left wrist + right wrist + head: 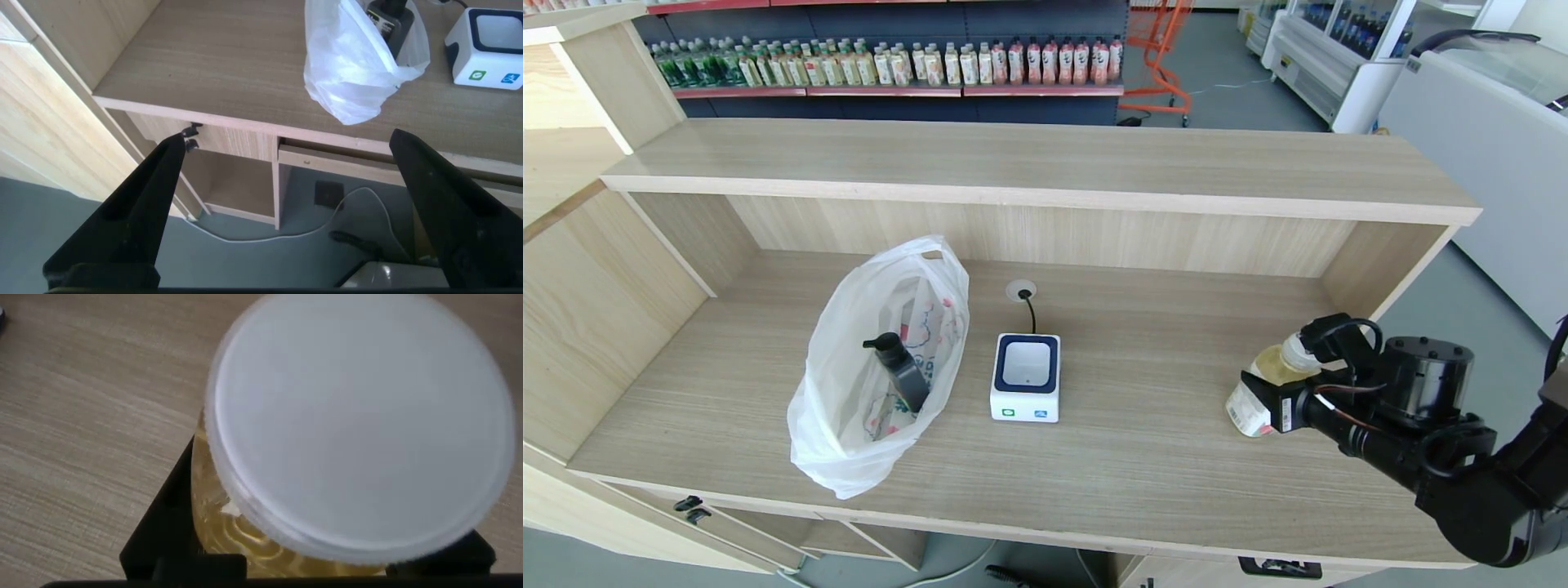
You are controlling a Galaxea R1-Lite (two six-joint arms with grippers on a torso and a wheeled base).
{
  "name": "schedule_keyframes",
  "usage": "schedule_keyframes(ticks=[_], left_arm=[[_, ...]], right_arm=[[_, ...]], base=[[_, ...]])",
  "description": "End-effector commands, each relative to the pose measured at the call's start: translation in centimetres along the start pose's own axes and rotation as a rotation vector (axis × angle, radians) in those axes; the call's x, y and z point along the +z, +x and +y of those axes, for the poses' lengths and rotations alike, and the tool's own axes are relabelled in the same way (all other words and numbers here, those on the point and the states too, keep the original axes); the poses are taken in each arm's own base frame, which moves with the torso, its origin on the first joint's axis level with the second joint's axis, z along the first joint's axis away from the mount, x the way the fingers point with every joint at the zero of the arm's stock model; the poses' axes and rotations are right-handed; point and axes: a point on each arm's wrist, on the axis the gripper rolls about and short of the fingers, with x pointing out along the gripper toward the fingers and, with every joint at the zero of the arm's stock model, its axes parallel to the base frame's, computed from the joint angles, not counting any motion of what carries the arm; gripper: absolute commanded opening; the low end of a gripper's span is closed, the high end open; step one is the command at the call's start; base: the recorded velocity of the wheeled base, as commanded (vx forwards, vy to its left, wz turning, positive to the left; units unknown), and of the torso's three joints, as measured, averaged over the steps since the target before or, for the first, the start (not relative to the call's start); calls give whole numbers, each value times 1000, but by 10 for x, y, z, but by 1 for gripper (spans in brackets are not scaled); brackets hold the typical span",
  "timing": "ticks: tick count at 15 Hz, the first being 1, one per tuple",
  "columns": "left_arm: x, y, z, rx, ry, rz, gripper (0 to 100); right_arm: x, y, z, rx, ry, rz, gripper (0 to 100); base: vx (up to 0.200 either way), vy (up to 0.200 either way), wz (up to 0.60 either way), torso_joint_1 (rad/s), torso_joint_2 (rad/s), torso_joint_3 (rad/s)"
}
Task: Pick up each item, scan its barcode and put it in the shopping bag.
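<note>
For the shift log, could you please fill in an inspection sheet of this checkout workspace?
Surface: wooden counter with raised back and side walls.
Job's things: shopping bag lies open left of the barcode scanner, a dark pump bottle inside; bottle of yellow liquid, white-capped, tilted, at the counter's right end.
Clutter: nothing seen.
Grippers: right gripper shut on the bottle of yellow liquid; left gripper open, off the counter, before its front edge.
Cables: black scanner cable runs to a grommet; white cable under the counter.
Surroundings: shelves of drink bottles, orange rack, freezers.
</note>
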Motion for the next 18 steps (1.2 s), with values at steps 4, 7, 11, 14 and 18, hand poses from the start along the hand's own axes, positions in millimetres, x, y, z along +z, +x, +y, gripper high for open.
schedule_keyframes(ticks=[4, 7, 11, 14, 18], left_arm=[[0, 0, 0, 0, 0, 1, 100], [0, 0, 0, 0, 0, 0, 100], [0, 0, 0, 0, 0, 1, 100], [0, 0, 0, 0, 0, 1, 100], [0, 0, 0, 0, 0, 0, 100]], right_arm=[[-16, 6, 0, -2, -2, 35, 0], [-7, 8, -2, -7, 0, -5, 0], [49, -21, -10, 10, 51, -149, 0], [139, -125, -8, 564, 199, -146, 0], [150, -137, 11, 898, 224, -141, 0]], base=[[0, 0, 0, 0, 0, 0], [0, 0, 0, 0, 0, 0], [0, 0, 0, 0, 0, 0], [0, 0, 0, 0, 0, 0], [0, 0, 0, 0, 0, 0]])
